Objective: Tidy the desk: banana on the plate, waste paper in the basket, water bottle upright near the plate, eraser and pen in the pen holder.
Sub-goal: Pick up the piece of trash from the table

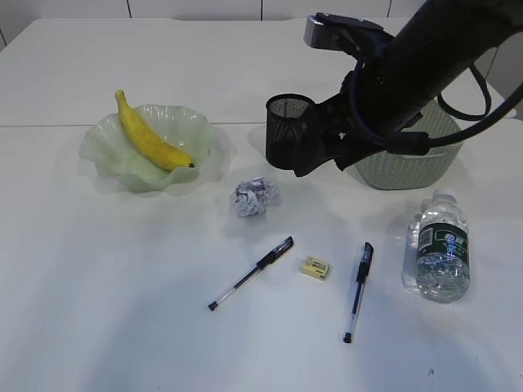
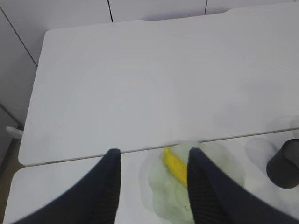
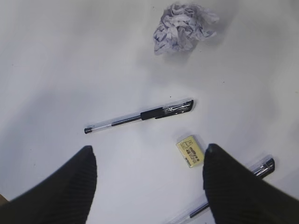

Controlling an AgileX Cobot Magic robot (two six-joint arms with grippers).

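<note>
A yellow banana (image 1: 149, 139) lies on the pale green plate (image 1: 102, 151) at the left. Crumpled waste paper (image 1: 254, 198), two pens (image 1: 252, 283) (image 1: 358, 291) and a yellow eraser (image 1: 315, 267) lie on the table. A water bottle (image 1: 437, 245) seems to lie on its side at the right. The black mesh pen holder (image 1: 286, 122) stands beside the woven basket (image 1: 409, 163). My right gripper (image 3: 149, 149) is open and empty above the eraser (image 3: 190, 150) and a pen (image 3: 140, 115). My left gripper (image 2: 154, 151) is open and empty, high above the banana (image 2: 175, 168).
The right arm (image 1: 409, 73) reaches in from the upper right and hides part of the basket. A seam between two white tabletops (image 1: 49, 125) runs behind the plate. The left arm is not in the exterior view.
</note>
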